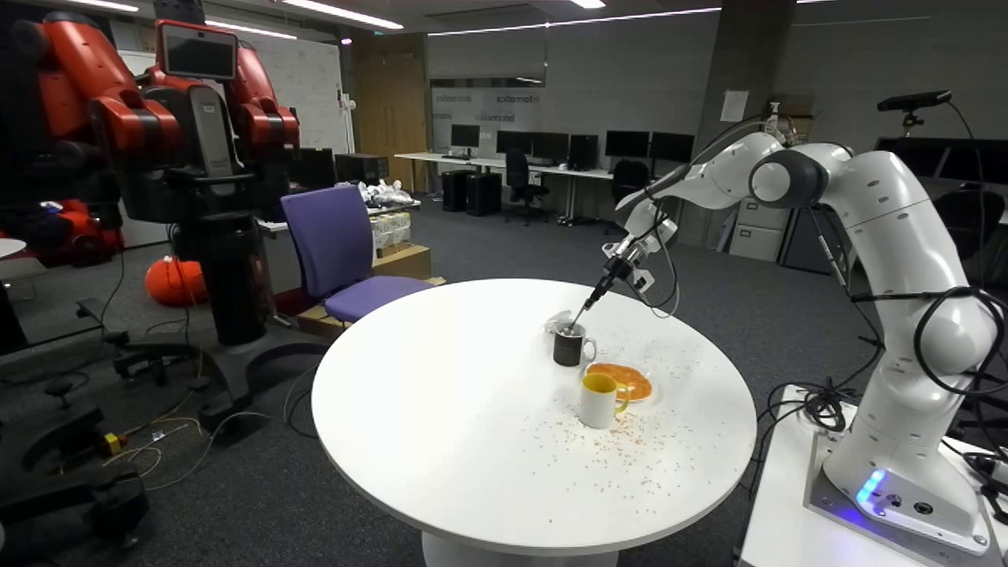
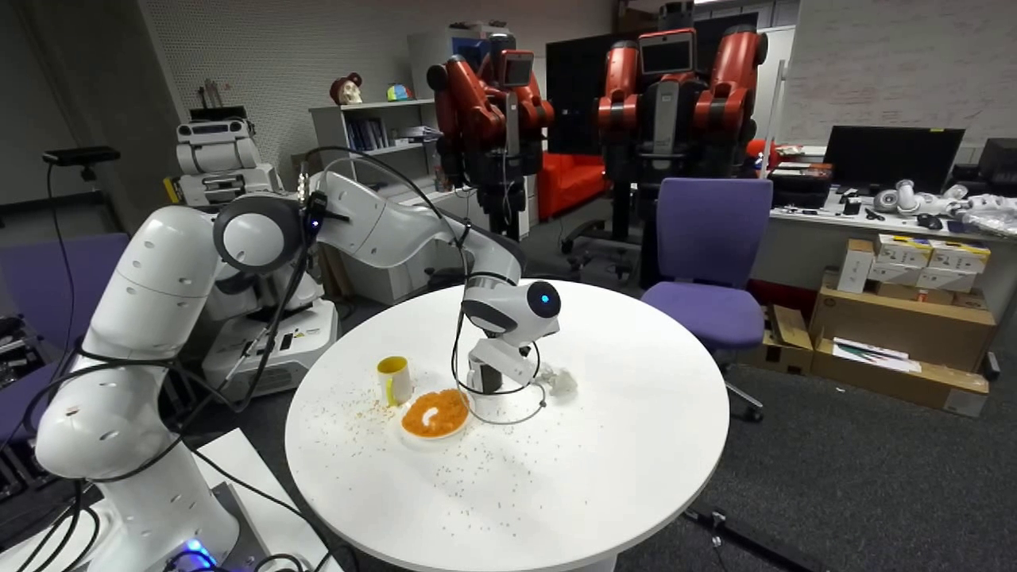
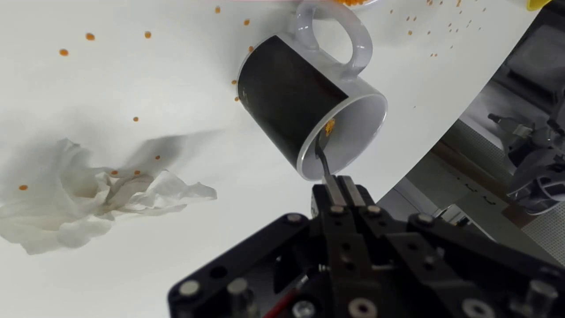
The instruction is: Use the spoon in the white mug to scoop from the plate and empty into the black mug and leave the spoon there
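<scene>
Gripper (image 3: pixel 338 178) pinches the spoon (image 3: pixel 323 161) by its handle, the far end inside the black mug (image 3: pixel 287 97), below the rim. Emptying seems the step in hand: best to roll the bowl over at this depth, tap off what clings, then lean the spoon on the mug's wall before letting go. Orange grains (image 3: pixel 329 126) show inside, on the spoon or the mug's bottom, I cannot tell. The plate (image 2: pixel 430 416) holds plenty more around a bare patch; the white mug (image 1: pixel 596 405), yellow inside, stands just beside it, its bottom out of sight.
</scene>
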Available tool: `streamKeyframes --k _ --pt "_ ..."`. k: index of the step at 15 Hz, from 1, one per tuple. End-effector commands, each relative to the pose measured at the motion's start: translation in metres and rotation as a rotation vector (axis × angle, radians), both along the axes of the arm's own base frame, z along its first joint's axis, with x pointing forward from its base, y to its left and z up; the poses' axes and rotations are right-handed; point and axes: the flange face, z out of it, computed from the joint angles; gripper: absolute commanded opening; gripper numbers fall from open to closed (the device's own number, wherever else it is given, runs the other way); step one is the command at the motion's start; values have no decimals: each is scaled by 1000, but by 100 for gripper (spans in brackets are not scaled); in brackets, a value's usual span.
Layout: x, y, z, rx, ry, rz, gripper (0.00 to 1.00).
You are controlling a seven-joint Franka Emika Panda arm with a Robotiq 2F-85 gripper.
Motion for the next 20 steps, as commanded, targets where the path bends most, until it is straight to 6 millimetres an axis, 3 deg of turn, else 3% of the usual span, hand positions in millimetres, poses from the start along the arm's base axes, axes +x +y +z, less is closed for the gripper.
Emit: streamKeyframes --k 1,10,11,13,20 --pt "7 13 27 -48 -11 16 1" --pt "22 58 76 -329 -24 206 1" --pt "23 62 79 -337 -22 218 27" --pt "24 68 85 -343 -19 233 33" --pt "21 74 98 -358 -19 249 87"
